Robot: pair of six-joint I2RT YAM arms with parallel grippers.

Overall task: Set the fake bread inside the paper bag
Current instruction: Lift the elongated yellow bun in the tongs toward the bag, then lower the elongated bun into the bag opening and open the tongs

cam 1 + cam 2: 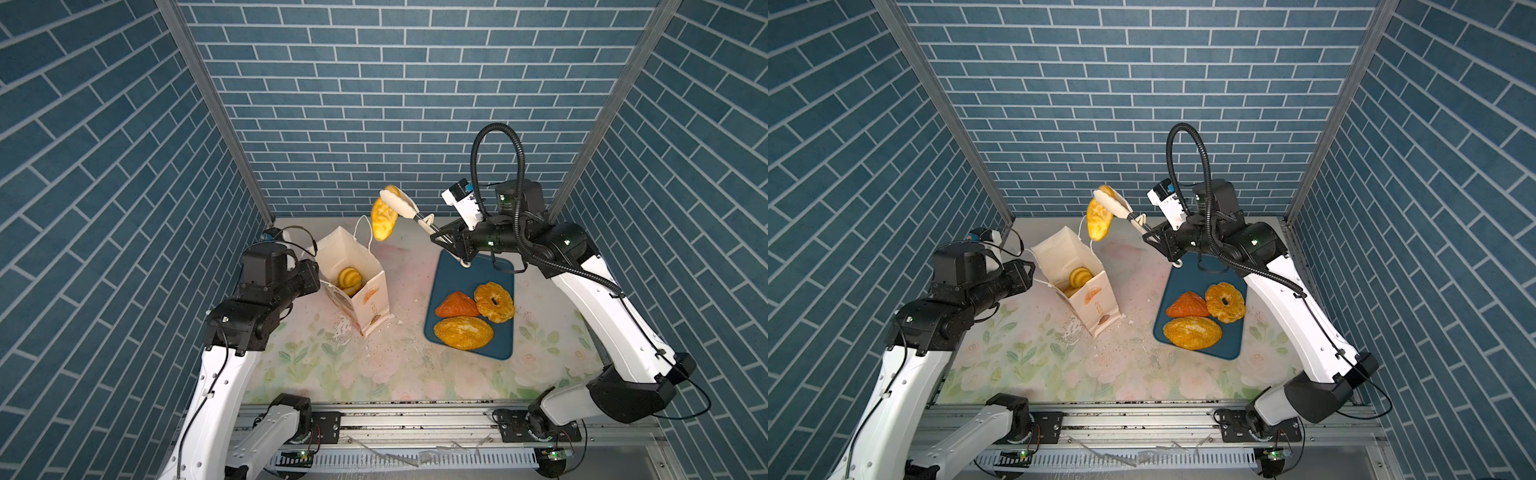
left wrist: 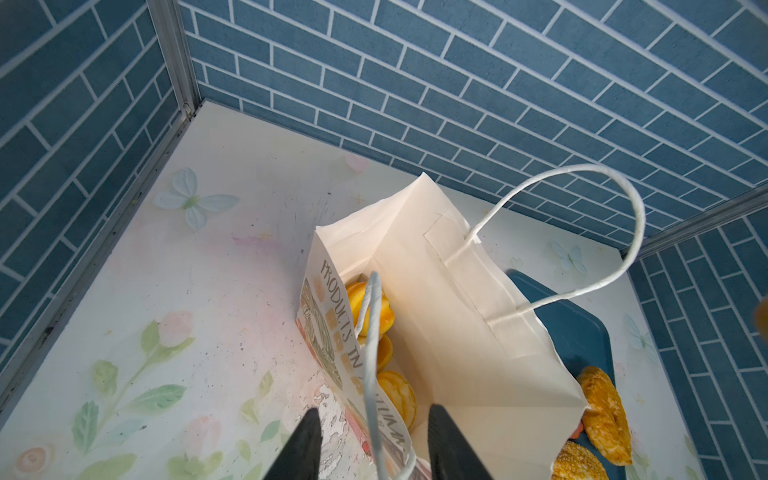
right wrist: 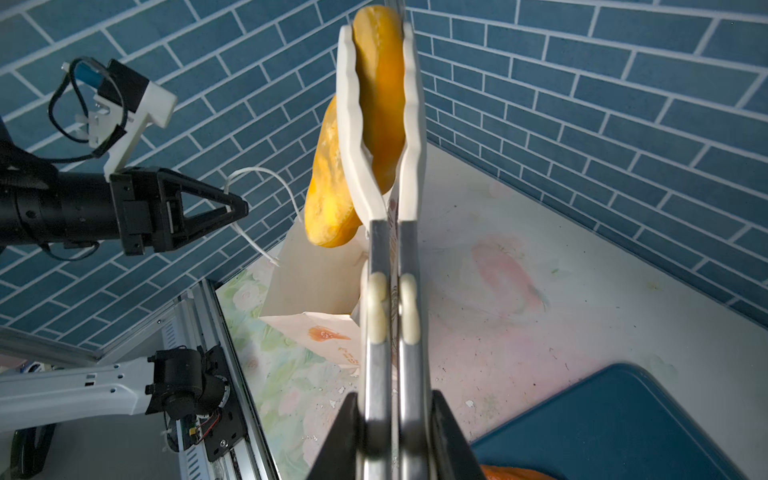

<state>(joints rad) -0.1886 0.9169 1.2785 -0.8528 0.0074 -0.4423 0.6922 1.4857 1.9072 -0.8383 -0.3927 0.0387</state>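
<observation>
Right tool [image 3: 392,424] clenches tongs [image 1: 409,210]; bread [image 1: 382,222], pinched beyond them, hangs lengthwise downward. Left tool [image 2: 374,440] released. Floral desk [image 1: 415,374], blue-brick walls [image 1: 374,104].

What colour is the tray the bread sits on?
Plain dark blue; the tray shows best in a top view.

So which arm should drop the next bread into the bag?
Right. The right fingers hold tongs gripping a bun raised by the bag; the left fingers are open around its handle.
</observation>
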